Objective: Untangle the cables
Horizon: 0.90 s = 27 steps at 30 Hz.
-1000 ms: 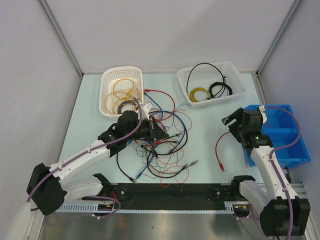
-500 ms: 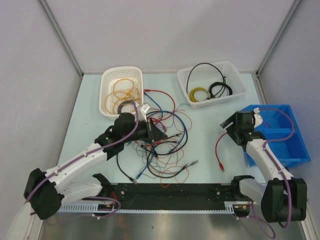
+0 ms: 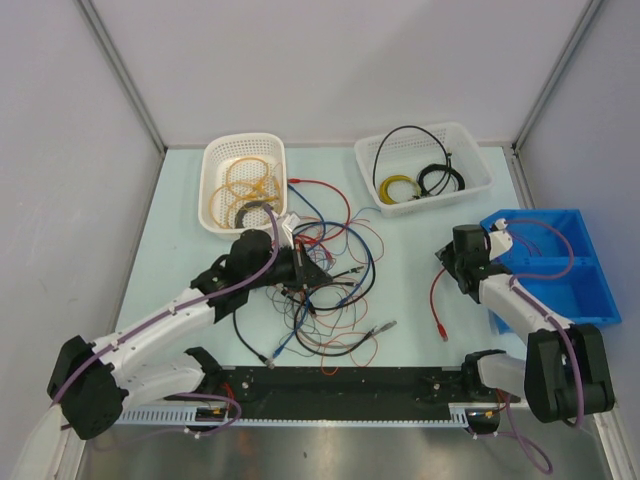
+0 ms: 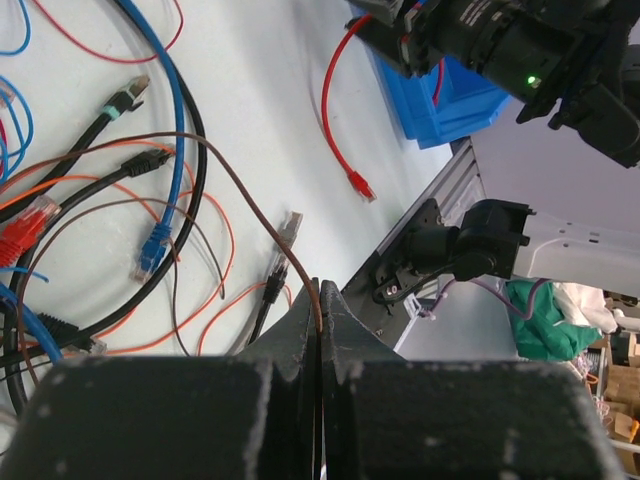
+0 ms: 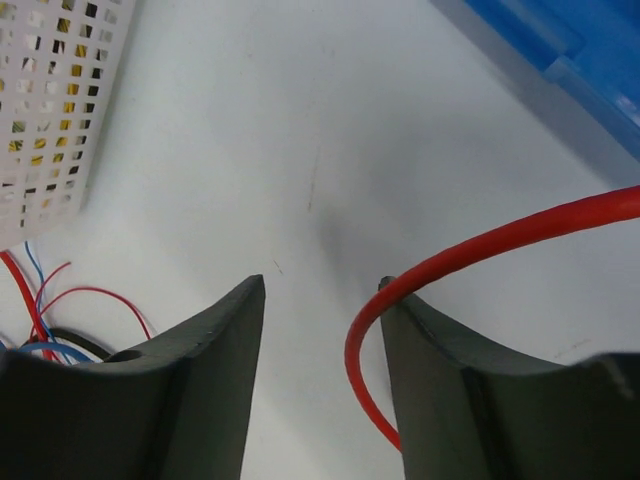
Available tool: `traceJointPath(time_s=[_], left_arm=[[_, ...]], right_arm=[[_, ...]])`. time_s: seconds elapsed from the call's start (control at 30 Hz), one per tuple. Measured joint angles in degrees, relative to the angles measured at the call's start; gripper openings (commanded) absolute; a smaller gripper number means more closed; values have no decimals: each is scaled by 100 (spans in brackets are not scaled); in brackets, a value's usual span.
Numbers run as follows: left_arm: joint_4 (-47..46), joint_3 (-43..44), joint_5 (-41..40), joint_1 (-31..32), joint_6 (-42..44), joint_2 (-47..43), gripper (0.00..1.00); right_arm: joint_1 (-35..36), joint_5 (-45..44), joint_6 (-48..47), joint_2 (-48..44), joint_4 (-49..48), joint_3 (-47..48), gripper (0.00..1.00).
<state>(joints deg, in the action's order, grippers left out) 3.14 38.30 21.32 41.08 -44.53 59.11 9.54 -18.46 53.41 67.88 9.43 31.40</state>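
Bright, even overhead light; cables (image 3: 328, 288) cast faint soft shadows, and the right claw (image 5: 320, 290) looms dark, slightly blurred.

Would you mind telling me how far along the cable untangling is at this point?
Done: coiled cables sit in the left white basket and the right white basket. In hand: the left end effector is shut on a thin brown wire; the right end effector hangs, jaws apart, over a separate red cable. Left: the central tangle of red, blue, black and orange wires.
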Motion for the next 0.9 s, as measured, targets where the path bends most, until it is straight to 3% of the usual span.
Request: traceJointPath(time_s=[0.2,0.27,0.43,0.6,0.9], left_arm=[[52,-48,0,0,0,9,0],[52,-48,2,0,0,24,0],[35,-48,11,0,-2,87,0],[28,-52,11,0,-2,87,0],[46,-114,11,2,-2,-37,0]], right_arm=[[52,-205,-22,-92,-210,-52,28],[111,-282,-76,-332,-199,-101,27],[122,-352,-219,-1027,-247,-120,45],[111,-306,-271,-1010,-122,-120,58],[214,-162,-133,-437,118,-120,65]])
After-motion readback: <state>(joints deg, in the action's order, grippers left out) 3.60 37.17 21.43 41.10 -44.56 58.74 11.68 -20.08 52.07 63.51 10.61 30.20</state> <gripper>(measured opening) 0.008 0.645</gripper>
